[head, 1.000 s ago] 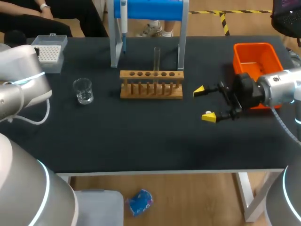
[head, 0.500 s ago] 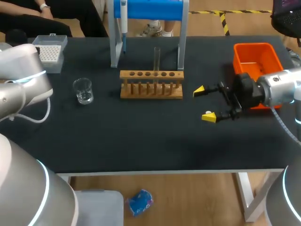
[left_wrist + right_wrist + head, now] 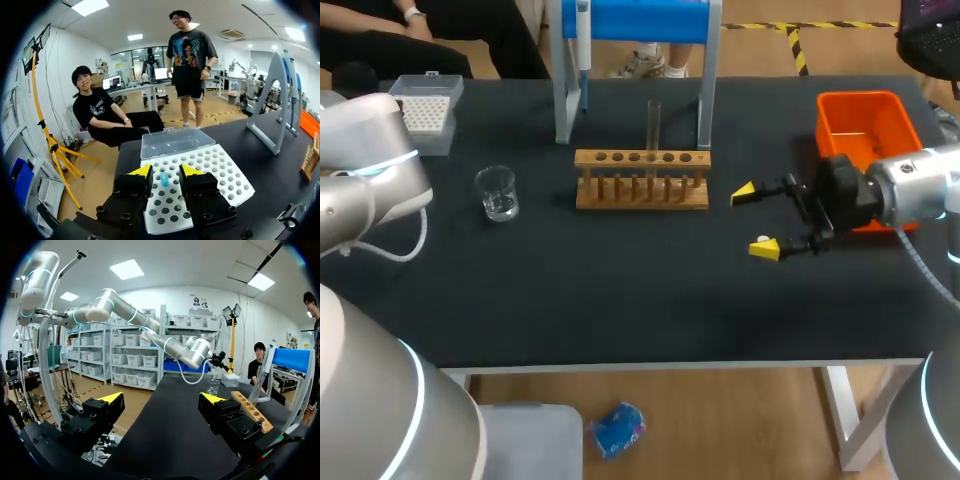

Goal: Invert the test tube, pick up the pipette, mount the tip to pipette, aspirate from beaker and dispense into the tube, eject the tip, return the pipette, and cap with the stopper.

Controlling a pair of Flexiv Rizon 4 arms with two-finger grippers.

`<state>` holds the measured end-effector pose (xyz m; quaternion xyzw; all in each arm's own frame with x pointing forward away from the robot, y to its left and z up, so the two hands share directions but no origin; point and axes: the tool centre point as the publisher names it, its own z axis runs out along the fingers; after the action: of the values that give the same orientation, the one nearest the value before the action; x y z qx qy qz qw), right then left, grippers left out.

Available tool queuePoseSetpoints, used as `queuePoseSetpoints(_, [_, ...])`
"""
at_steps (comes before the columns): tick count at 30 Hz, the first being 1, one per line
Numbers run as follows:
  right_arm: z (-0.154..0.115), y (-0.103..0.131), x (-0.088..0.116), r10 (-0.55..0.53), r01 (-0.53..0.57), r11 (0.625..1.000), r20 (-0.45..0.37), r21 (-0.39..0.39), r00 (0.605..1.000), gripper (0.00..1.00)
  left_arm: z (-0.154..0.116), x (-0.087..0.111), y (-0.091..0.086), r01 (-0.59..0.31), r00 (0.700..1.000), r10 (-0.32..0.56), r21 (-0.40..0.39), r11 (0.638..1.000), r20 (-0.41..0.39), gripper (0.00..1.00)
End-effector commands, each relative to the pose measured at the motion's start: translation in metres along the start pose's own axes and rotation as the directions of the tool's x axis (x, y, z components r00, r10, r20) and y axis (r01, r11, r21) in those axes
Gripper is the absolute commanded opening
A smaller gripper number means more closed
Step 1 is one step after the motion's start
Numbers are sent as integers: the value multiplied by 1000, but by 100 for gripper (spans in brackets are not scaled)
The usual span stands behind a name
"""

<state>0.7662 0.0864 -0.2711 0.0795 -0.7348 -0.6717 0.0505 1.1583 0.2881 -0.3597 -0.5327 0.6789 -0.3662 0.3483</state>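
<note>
While the left gripper (image 3: 166, 170) gapes, 1 blue tip (image 3: 164, 179) sits between its fingers (image 3: 141, 171).

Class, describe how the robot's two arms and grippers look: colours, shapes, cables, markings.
The left arm and right arm are rounded silver-white links with thin cyan rings. A white cable loops off the left, a grey hose off the right. The left gripper and right gripper are black, with yellow wedge tips.

Wood rack (image 3: 642, 178), clear glass beaker (image 3: 497, 193), matt blk table (image 3: 620, 290), glossy plastic bin (image 3: 832, 125).
</note>
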Motion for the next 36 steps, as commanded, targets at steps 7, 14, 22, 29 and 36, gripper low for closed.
queuePoseSetpoints(7, [0,0,0,0,0,1000,2,1,1000,100,3,1,2,-9,1000,9,-2,1000,5,24])
queuePoseSetpoints(14, [0,0,0,0,0,1000,2,1,1000,100,4,1,3,-13,1000,13,-11,1000,2,26])
queuePoseSetpoints(22, [0,0,0,0,0,1000,2,1,1000,100,5,2,3,-17,1000,17,-13,1000,2,15])
queuePoseSetpoints(29, [0,0,0,0,0,1000,2,1,1000,100,5,2,4,-31,999,31,-16,999,8,0])
queuePoseSetpoints(36, [0,0,0,0,0,1000,2,1,1000,100,6,3,3,-33,999,34,-24,999,17,0])
